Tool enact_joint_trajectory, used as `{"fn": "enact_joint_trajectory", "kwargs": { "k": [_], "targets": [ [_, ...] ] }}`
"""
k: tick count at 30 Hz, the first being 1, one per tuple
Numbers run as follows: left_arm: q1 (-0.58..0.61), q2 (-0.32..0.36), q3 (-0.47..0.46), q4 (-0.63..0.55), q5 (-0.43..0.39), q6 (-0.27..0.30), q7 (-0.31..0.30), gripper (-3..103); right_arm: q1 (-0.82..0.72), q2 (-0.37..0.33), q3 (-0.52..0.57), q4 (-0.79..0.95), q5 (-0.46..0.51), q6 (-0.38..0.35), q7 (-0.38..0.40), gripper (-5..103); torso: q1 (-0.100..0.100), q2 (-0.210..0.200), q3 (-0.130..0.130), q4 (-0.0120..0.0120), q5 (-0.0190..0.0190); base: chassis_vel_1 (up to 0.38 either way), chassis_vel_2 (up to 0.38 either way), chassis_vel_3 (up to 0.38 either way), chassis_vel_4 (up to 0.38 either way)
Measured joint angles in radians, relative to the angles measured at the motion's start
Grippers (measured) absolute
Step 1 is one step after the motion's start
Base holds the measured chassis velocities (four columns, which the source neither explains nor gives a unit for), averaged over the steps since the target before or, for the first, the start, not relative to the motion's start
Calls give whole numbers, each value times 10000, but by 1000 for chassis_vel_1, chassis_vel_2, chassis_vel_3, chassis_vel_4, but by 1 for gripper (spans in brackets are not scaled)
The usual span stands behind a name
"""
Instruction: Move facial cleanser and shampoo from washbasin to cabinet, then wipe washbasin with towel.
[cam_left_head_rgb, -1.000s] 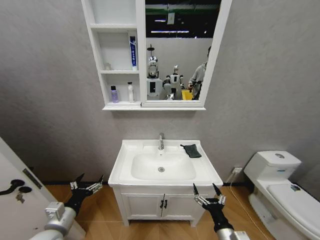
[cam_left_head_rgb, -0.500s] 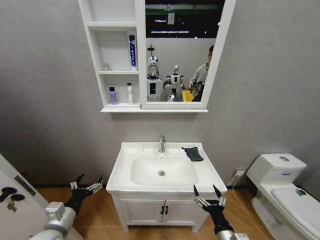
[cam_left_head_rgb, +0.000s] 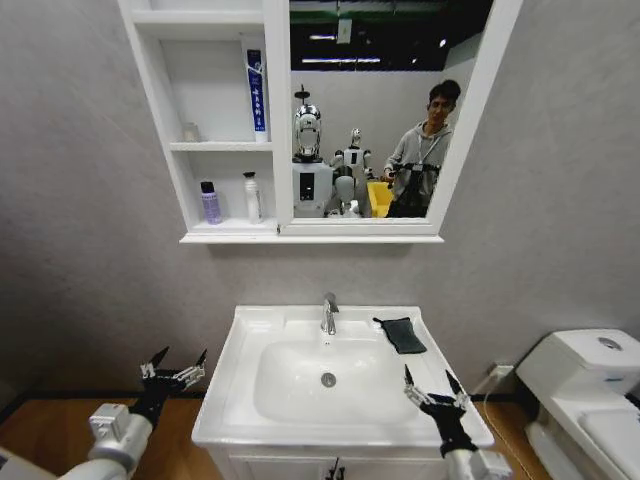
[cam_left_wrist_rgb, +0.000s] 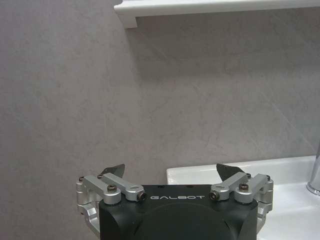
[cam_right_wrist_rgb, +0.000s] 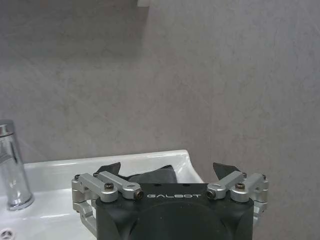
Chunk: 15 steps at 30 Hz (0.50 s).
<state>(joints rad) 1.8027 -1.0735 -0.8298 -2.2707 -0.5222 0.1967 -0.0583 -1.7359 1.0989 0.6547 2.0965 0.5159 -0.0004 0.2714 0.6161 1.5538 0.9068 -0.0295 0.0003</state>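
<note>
Both grippers sit low in the head view with fingers spread and nothing held: the left gripper (cam_left_head_rgb: 174, 374) at lower left beside the washbasin (cam_left_head_rgb: 240, 400), the right gripper (cam_left_head_rgb: 433, 391) at lower right over its front rim. Beyond, the towel (cam_left_head_rgb: 403, 334) lies on the counter just right of the tap (cam_left_head_rgb: 328, 314). Higher up, two bottles (cam_left_head_rgb: 231, 199) stand in the lowest niche of the cabinet (cam_left_head_rgb: 160, 90). The right gripper, reaching for the towel, could clip the rim or push the thin cloth into the bowl.
</note>
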Motion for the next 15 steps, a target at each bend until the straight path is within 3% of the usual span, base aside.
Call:
{"fn": "enact_joint_trajectory", "kwargs": {
  "k": [1, 3, 7, 15],
  "targets": [
    [0, 0, 0, 0, 0, 0, 0, 100, 0, 0, 0, 0, 0, 0, 0, 100, 0, 0, 0, 0, 0, -60, -2, -34, -13],
    [2, -1, 1, -1, 0, 1, -1, 100, 874, -900, 151, -625, 864, -552, -330, 100, -10, 3, -3, 5, -4, 35, -16, -70, -7],
    [5, -4, -1, -1, 1, 0, -5, 100, 2345, -1723, 42, -2018, 2002, -970, -964, 100, -15, 6, -4, 12, 2, 46, -19, -27, 23],
    [0, -4, -1, -2, 1, 0, -4, 100, 3921, -2368, -637, -3828, 3034, -1400, -1521, 100, -5, 4, -2, 6, -2, 0, 0, 0, 0]
  ]
}}
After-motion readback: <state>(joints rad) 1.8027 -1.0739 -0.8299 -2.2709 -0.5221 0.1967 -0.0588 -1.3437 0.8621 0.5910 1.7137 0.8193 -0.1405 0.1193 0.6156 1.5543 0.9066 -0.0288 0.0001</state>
